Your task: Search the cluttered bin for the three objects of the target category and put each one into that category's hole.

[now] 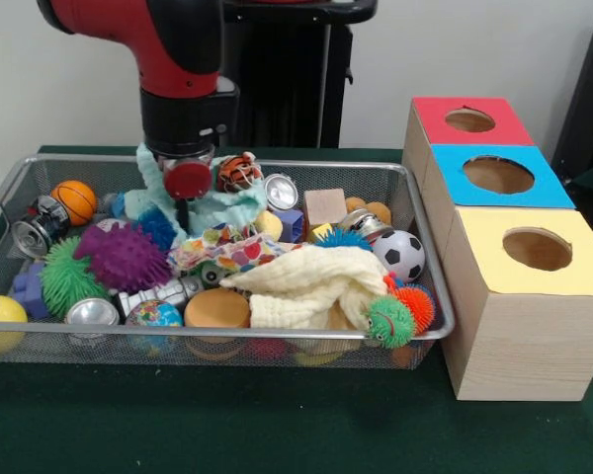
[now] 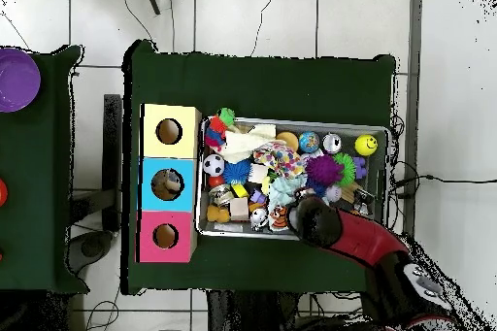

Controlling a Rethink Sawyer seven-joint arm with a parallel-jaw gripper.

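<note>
The cluttered bin (image 1: 430,321), a wide, shallow basket of silver wire mesh with a rounded metal rim, sits flat just beside the row of three wooden boxes (image 1: 519,336), heaped with balls, spiky toys, cans, blocks and crumpled cloths.

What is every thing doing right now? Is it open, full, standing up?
Wire mesh bin: full of toys, upright on the table.
Gripper: down in the bin over the teal cloth; open or shut, cannot tell.
Cream cloth: crumpled on top.
Red box, blue box, yellow box: upright, holes uncovered.
</note>
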